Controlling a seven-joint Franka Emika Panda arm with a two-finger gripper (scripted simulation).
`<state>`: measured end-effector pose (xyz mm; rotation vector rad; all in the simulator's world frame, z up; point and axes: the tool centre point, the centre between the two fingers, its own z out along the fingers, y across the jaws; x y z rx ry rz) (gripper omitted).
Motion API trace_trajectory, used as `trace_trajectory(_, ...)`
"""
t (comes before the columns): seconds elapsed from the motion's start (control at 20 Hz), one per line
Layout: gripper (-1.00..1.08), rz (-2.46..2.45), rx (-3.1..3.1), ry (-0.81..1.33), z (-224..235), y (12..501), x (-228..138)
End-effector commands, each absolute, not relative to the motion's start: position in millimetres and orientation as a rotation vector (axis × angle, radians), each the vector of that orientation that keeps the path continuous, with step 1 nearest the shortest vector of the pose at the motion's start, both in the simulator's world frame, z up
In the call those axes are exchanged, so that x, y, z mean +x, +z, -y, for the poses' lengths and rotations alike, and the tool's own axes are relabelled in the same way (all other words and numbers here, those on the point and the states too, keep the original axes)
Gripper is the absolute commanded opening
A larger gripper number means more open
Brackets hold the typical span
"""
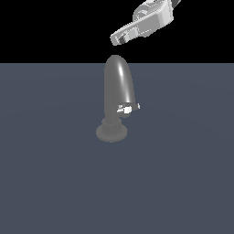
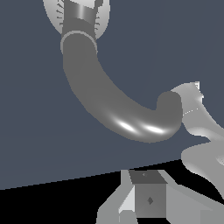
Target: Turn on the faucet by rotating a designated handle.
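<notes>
The dark grey faucet (image 1: 118, 84) stands upright on its ribbed round base (image 1: 111, 133) in the middle of the exterior view. Its small silver handle (image 1: 128, 109) sticks out sideways low on the spout, toward the exterior view's right. My gripper (image 1: 117, 39) hangs above the spout's top, slightly to the exterior view's right, tilted and touching nothing. Its fingers sit together, shut on nothing. In the wrist view the curved faucet (image 2: 109, 109) arcs away from its base (image 2: 103, 22), a pale part of my arm shows beside the spout's end, and the gripper (image 2: 141, 180) is close to the camera.
A flat dark blue-grey floor (image 1: 183, 183) surrounds the faucet on every side. The background above the floor's far edge is black. Nothing else stands near the faucet.
</notes>
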<state>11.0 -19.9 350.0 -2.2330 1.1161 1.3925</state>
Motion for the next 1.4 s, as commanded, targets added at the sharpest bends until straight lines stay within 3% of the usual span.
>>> trace_trajectory(0.0, -1.0, -1.154, -2.162, 1.446, 24.3, 336.8, 18.3)
trace_trajectory(1.35, -1.0, -1.449, -1.423, 1.833, 58.8, 200.2, 43.3)
